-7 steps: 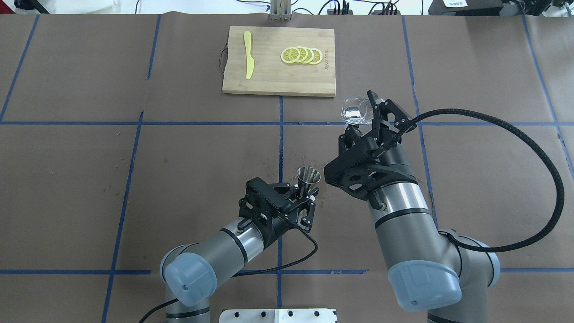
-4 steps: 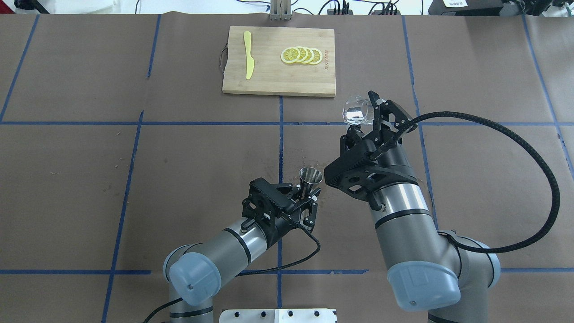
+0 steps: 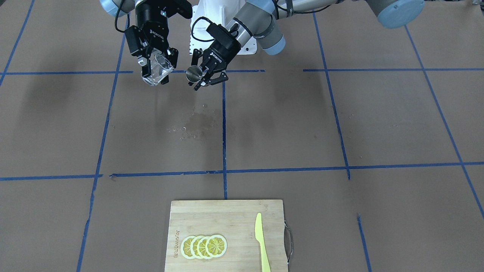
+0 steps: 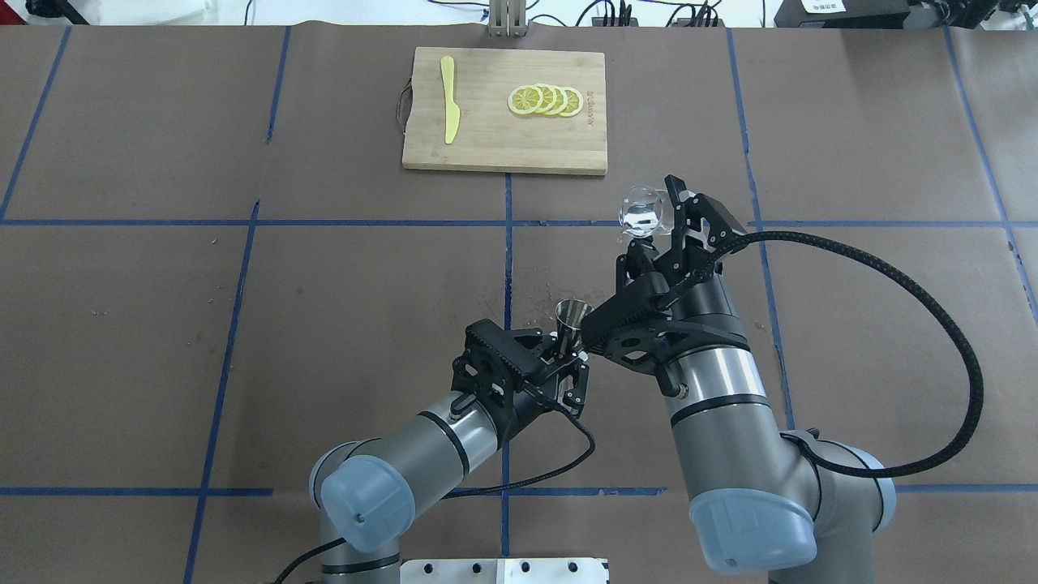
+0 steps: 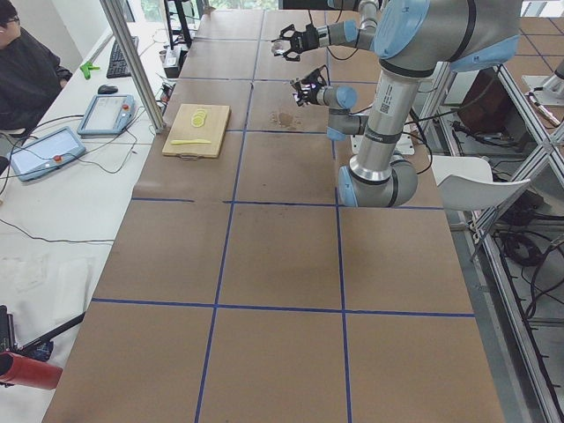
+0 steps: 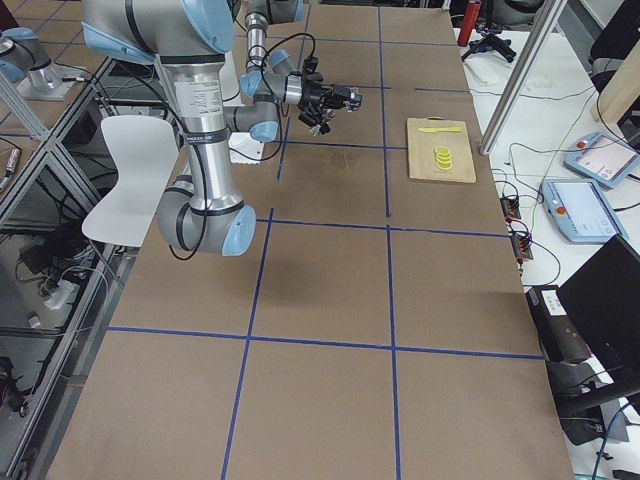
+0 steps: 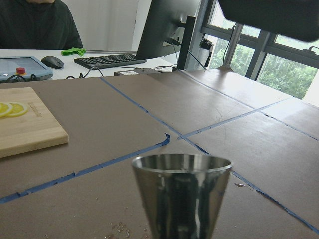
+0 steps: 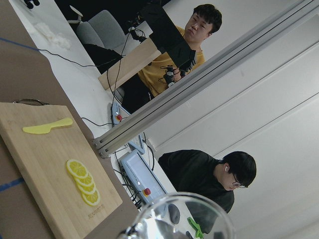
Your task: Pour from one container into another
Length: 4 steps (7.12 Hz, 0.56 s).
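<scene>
The left fingers [image 4: 574,375] are clamped on the waist of the steel jigger [image 4: 572,313]. It stands upright between them, mouth up, raised off the worktop [image 4: 324,284]. Beyond them and to the right, the right fingers [image 4: 689,215] grip the glass cup [image 4: 643,209], which is tilted and near the jigger but not over it. To pour well, I judge the cup's lip should sit directly above that narrow mouth before tipping slowly, jigger level. Wet specks [image 3: 193,121] mark the worktop below.

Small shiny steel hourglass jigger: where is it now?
Overhead view: the jigger is just right of centre, clamped in the left gripper, beside the right wrist, nearer the robot than the clear glass cup.
</scene>
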Each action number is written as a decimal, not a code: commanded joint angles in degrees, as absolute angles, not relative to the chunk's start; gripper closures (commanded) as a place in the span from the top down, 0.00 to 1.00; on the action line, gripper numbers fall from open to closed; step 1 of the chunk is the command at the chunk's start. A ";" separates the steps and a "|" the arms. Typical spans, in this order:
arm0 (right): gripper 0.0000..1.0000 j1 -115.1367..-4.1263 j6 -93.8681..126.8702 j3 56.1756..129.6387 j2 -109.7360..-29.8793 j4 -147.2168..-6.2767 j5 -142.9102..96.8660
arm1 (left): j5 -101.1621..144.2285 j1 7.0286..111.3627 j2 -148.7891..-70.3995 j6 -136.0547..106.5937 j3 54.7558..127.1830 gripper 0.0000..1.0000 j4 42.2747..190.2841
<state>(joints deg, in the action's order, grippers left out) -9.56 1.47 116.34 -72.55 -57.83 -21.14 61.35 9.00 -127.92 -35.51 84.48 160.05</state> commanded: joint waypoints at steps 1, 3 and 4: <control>0.00 -8.79 1.49 116.19 -72.51 -57.83 -20.39 | 61.35 8.96 -130.15 -35.51 82.55 0.00 160.05; 0.00 -8.18 1.49 116.37 -72.68 -57.74 -19.17 | 61.35 9.05 -132.45 -35.51 80.16 0.00 160.05; 0.00 -8.00 1.49 116.45 -72.69 -57.74 -19.07 | 61.35 9.05 -132.45 -35.51 80.07 0.00 160.14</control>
